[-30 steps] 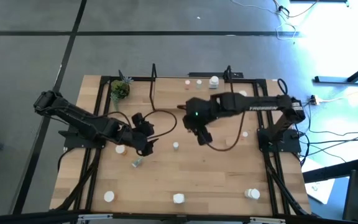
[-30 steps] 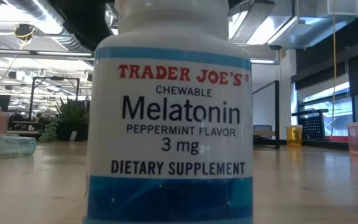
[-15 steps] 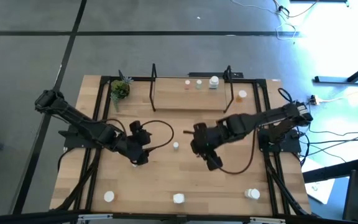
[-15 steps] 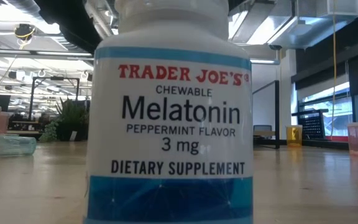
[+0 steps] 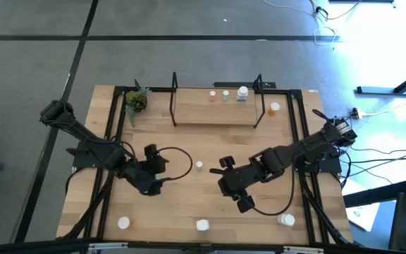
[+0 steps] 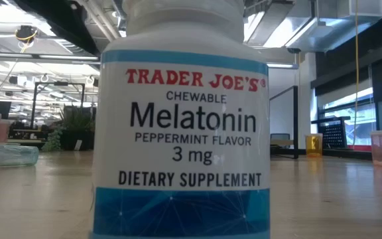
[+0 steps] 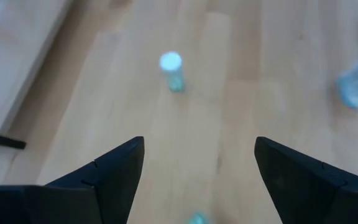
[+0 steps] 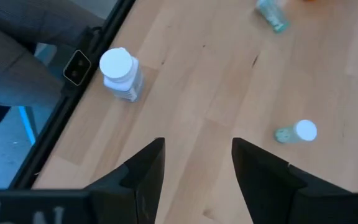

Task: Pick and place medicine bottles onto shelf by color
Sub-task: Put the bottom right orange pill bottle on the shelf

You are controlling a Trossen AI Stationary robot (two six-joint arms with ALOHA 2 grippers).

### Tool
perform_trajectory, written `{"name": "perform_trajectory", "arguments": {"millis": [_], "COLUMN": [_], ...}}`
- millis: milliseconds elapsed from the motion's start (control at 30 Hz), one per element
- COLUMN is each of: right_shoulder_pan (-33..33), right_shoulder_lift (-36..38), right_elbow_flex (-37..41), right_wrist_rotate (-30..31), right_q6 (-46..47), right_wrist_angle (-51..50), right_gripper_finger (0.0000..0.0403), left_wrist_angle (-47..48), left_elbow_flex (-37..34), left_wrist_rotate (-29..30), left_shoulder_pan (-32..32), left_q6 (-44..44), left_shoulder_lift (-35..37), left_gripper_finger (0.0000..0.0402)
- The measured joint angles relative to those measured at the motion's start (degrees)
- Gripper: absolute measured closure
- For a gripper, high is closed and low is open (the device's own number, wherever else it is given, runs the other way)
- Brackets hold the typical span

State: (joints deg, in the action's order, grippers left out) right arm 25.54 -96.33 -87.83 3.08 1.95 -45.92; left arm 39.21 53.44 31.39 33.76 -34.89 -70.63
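Note:
My left gripper (image 5: 151, 185) hangs open over the table's left middle. A small pale green bottle with a white cap (image 7: 171, 68) stands upright ahead of it, and a bit of green (image 7: 196, 218) shows low between its fingers. My right gripper (image 5: 242, 202) stands open right of centre, toward the near edge, with nothing between its fingers (image 8: 194, 168). Ahead of it a white bottle (image 8: 120, 73) stands upright and a pale green bottle (image 8: 294, 132) lies on its side. The shelf (image 5: 213, 113) at the far edge carries three bottles (image 5: 225, 94).
White bottles stand along the near edge (image 5: 123, 223) (image 5: 202, 225) (image 5: 286, 220); one fills the low view (image 6: 181, 133). An orange bottle (image 5: 274, 108) stands right of the shelf and a small bottle (image 5: 199, 165) at mid-table. A potted plant (image 5: 135, 101) is at the far left.
My right gripper has swung from just in front of the shelf toward the table's near edge, sinking a little. My left gripper has moved toward the near edge and now hides the small bottle that lay there. Both have kept their fingers as they were.

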Motion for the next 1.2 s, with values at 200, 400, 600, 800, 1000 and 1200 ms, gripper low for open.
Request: {"name": "perform_trajectory", "arguments": {"millis": [200, 400, 600, 800, 1000, 1200], "right_shoulder_pan": [0.59, 0.61, 0.48, 0.46, -0.57, -3.24], "right_shoulder_lift": [0.0, 0.0, 0.0, 0.0, 0.02, 0.0], "right_elbow_flex": [-0.02, -0.07, -0.07, -0.07, 0.99, 4.51], "right_wrist_rotate": [0.98, 1.52, 6.61, 11.97, 17.86, 14.83], "right_q6": [2.32, 2.04, 2.16, 0.76, 3.59, 2.43], "right_wrist_angle": [0.95, 1.62, 2.29, 3.9, 7.6, 10.68], "right_gripper_finger": [0.0215, 0.0215, 0.0215, 0.0215, 0.0215, 0.0215], "left_wrist_angle": [11.82, 25.58, 37.13, 41.0, 40.79, 38.16], "left_elbow_flex": [6.63, 10.13, 10.18, 10.18, 10.18, 10.18], "left_wrist_rotate": [-1.02, -5.43, -15.05, -20.8, -23.19, -24.49], "left_shoulder_pan": [1.74, 2.74, 2.62, 2.97, 3.21, 3.18], "left_q6": [-4.19, -12.95, -19.89, -13.09, -6.63, -6.3], "left_shoulder_lift": [1.87, 3.56, 4.2, 4.2, 4.2, 4.2], "left_gripper_finger": [0.0098, 0.01, 0.01, 0.0103, 0.0103, 0.0103]}}
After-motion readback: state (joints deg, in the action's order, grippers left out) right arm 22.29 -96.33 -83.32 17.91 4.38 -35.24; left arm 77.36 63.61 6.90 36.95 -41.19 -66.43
